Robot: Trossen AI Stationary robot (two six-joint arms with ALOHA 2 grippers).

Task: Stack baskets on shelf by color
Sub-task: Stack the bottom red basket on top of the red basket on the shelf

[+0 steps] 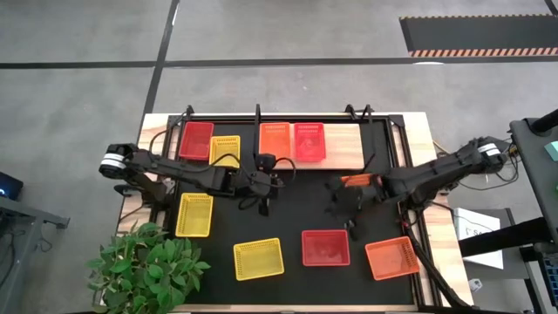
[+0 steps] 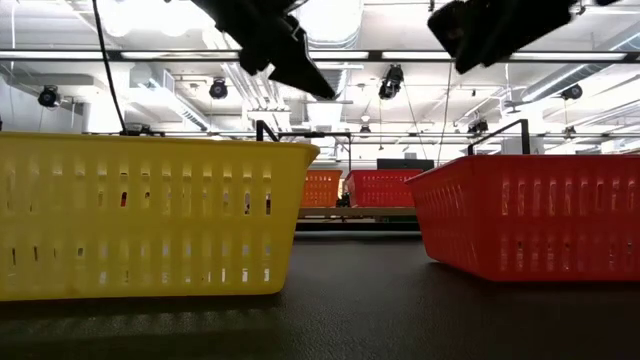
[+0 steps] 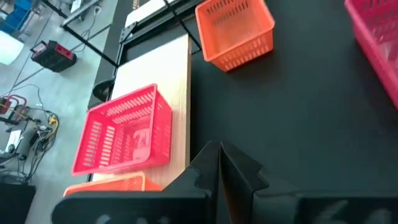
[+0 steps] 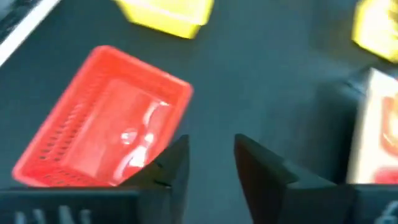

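High view: wooden shelf (image 1: 349, 139) at 12 o'clock of the black mat (image 1: 296, 214), carrying an orange basket and a red basket (image 1: 196, 139), with a second red basket (image 1: 309, 141) and a yellow basket on the mat to its left. Also loose on the mat: yellow baskets at 9 (image 1: 194, 215) and 6 o'clock (image 1: 258, 258), a red one (image 1: 325, 248) and an orange one (image 1: 392, 258) toward 5. Left gripper (image 1: 261, 187) hangs mid-mat; right gripper (image 1: 349, 209) sits above the loose red basket.

Low view: both arms overhead, no basket lifted.

Left wrist view: fingers (image 3: 208, 171) pressed together, empty.

Right wrist view: fingers (image 4: 171, 165) spread, the red basket (image 4: 99, 118) just beside them, not gripped.

Risk: the thin mesh rim may slip or tilt the basket if pinched off-centre.
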